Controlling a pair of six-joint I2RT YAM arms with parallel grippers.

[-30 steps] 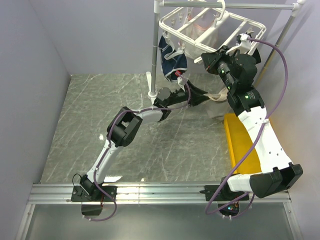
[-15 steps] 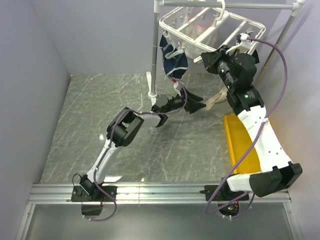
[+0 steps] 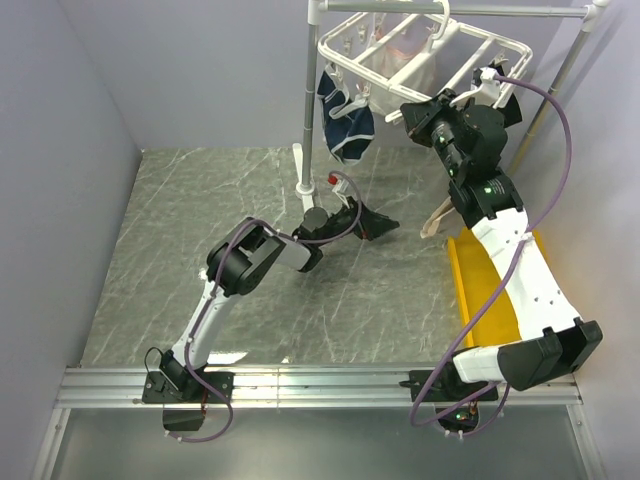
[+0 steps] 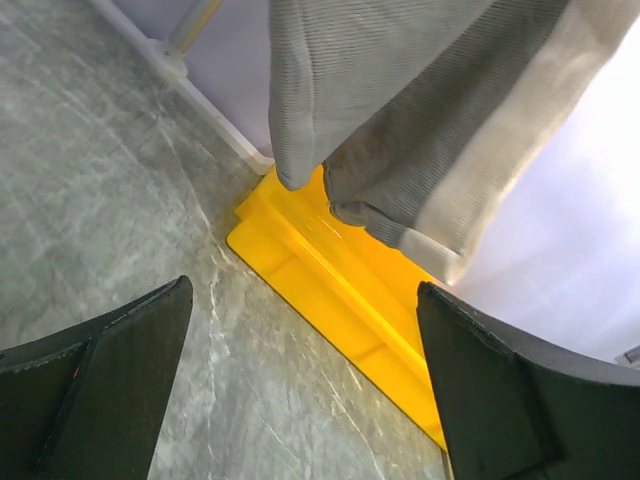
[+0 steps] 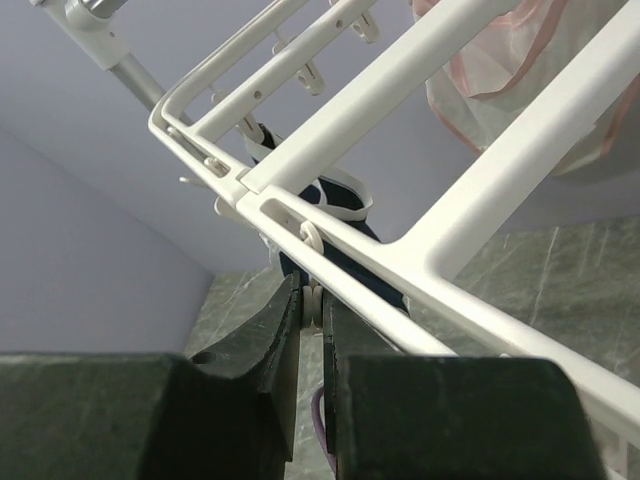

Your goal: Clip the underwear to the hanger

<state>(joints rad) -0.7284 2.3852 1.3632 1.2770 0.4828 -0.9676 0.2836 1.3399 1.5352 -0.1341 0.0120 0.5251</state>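
On the grey marble table, two robot arms are working at the far right corner, where the white hanger is hanging at about 1 o'clock from a grey metal pole stand. The right arm is reaching up under the rack's near edge, its right gripper pinching almost shut on a small white clip that is dangling from the frame. The underwear is hanging off the table at 3 o'clock from the left gripper, which is standing wide open with nothing between its fingers. In the overhead view the garment's upper end is hiding behind the right arm, so what is holding it up cannot be told. Judging by this, the task is looking well along: the briefs are up at rack height and the low arm is no longer needed to carry them. What is left is for the clip to bite on the waistband and for the right fingers to let go. A yellow tray is lying to the near right of the garment. Navy blue briefs are already hanging at the rack's 9 o'clock side, and a pink garment is sitting inside the frame. These, with the crossbars, are crowding the right arm's working space.
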